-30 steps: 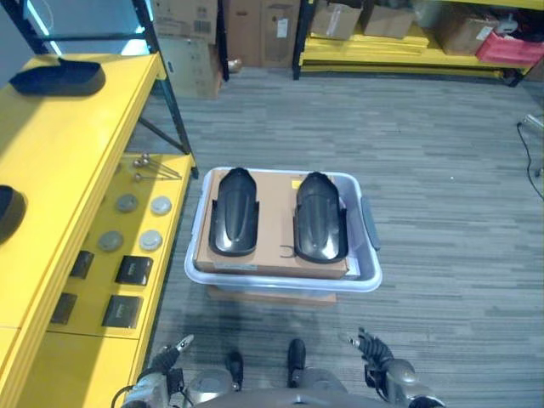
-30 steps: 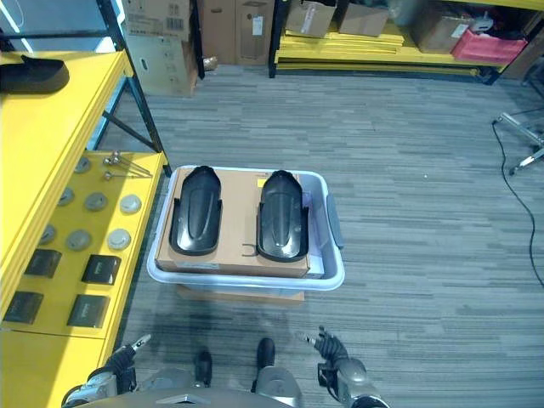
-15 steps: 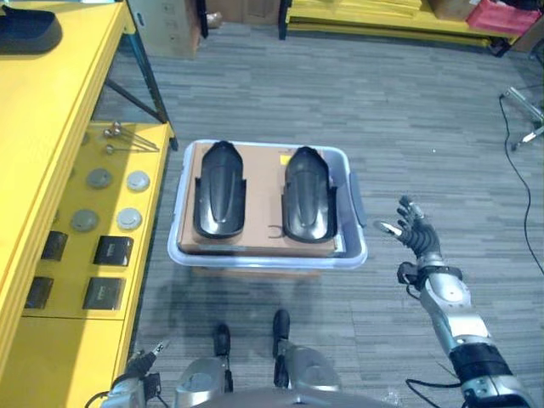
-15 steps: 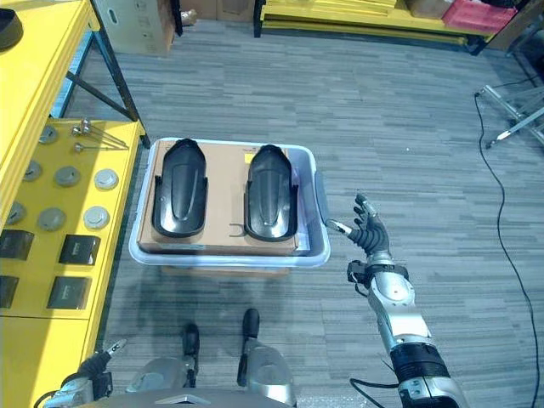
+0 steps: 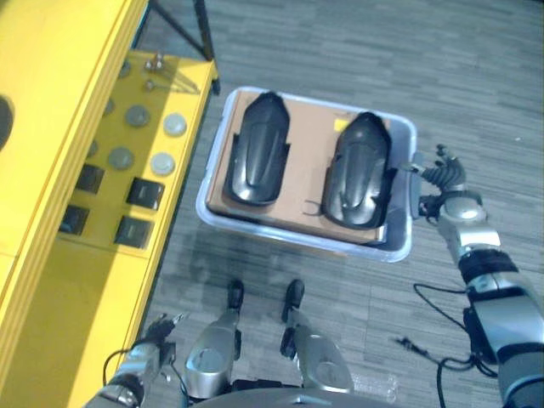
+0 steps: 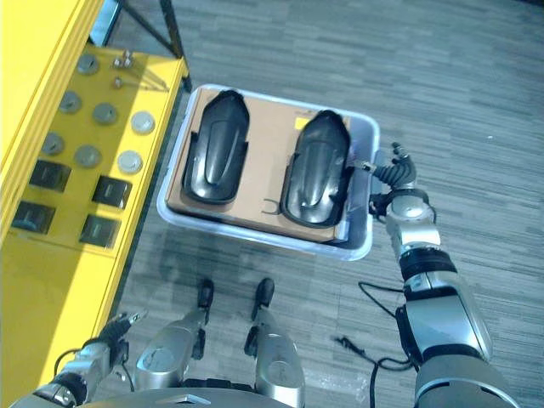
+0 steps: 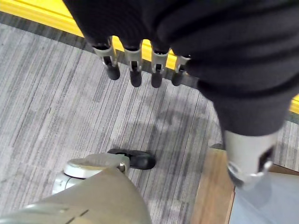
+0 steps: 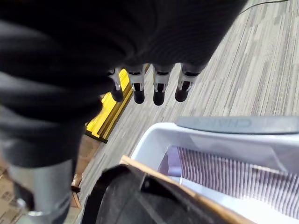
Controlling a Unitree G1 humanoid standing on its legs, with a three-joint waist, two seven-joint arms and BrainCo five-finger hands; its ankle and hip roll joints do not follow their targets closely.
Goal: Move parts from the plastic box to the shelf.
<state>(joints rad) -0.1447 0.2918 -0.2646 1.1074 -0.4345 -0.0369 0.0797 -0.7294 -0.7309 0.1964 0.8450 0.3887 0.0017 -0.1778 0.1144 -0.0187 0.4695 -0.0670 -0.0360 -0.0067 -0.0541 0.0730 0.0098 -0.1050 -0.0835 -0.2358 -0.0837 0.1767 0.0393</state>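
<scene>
We look down on a pale, translucent plastic box point(image 5: 223, 223) with rounded corners, standing on a brown cardboard box on grey ribbed carpet point(image 5: 476, 76); inside it lies a flat sheet of brown cardboard point(image 5: 308, 144), and on the cardboard rest two glossy black parts, side by side and just apart; each is long, domed and rounded at the far end, like a moulded shell; the left part point(image 5: 257, 159) sits nearer the shelf, the right part point(image 5: 357, 170) nearer our right hand; a grey latch handle point(image 5: 414, 190) sits on the box's right wall.

Our right hand point(image 5: 444, 178) hangs just beside that right wall, at the handle, fingers relaxed and loosely spread, gripping nothing; in its wrist view the dark-tipped fingers point(image 8: 159, 88) hang straight above the box rim, with a black part and the cardboard edge below them.

Our left hand point(image 5: 146, 338) is low by our left side, over the carpet and near the shelf's edge, fingers straight and holding nothing; its wrist view shows the fingers point(image 7: 135, 70) in a row above carpet.

To the left stands a yellow shelf point(image 5: 51, 136), smooth and painted; its lower deck carries round grey discs point(image 5: 162, 162), small dark square blocks point(image 5: 144, 193) and a few thin metal pins point(image 5: 157, 68); a black slanted brace point(image 5: 204, 38) of the frame stands between shelf and box.
</scene>
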